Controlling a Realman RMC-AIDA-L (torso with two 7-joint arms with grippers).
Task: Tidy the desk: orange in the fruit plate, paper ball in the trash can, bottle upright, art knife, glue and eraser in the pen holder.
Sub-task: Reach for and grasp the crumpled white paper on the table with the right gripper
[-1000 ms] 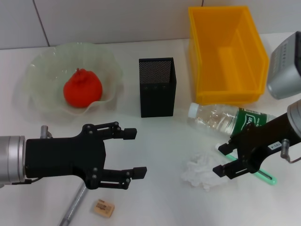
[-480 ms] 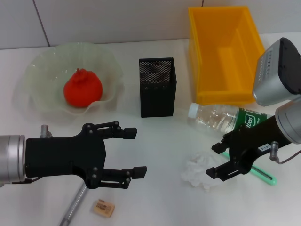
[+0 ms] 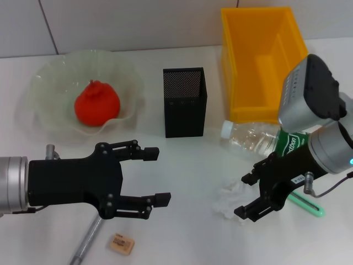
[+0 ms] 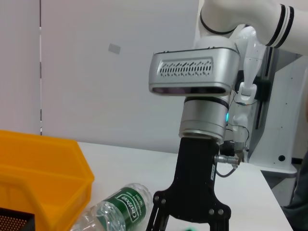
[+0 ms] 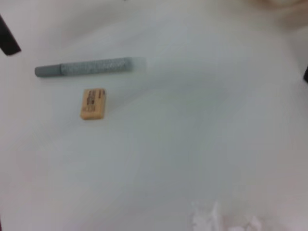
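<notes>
Beside the paper ball (image 3: 230, 200), right end effector (image 3: 249, 194) wide; eraser (image 5: 92, 103) wrist-view blurry.

The right gripper (image 3: 249, 194) covers part of the paper ball (image 3: 227, 200) and much of a green stick (image 3: 309, 205) beside it. The bottle (image 3: 259, 139), lying beside the trash can (image 3: 265, 61), has its base hidden behind the right arm. A grey pen (image 3: 85, 243) near the eraser (image 3: 122, 243) is partly hidden under the left gripper (image 3: 154, 175) and cut off by the picture's lower edge.
</notes>
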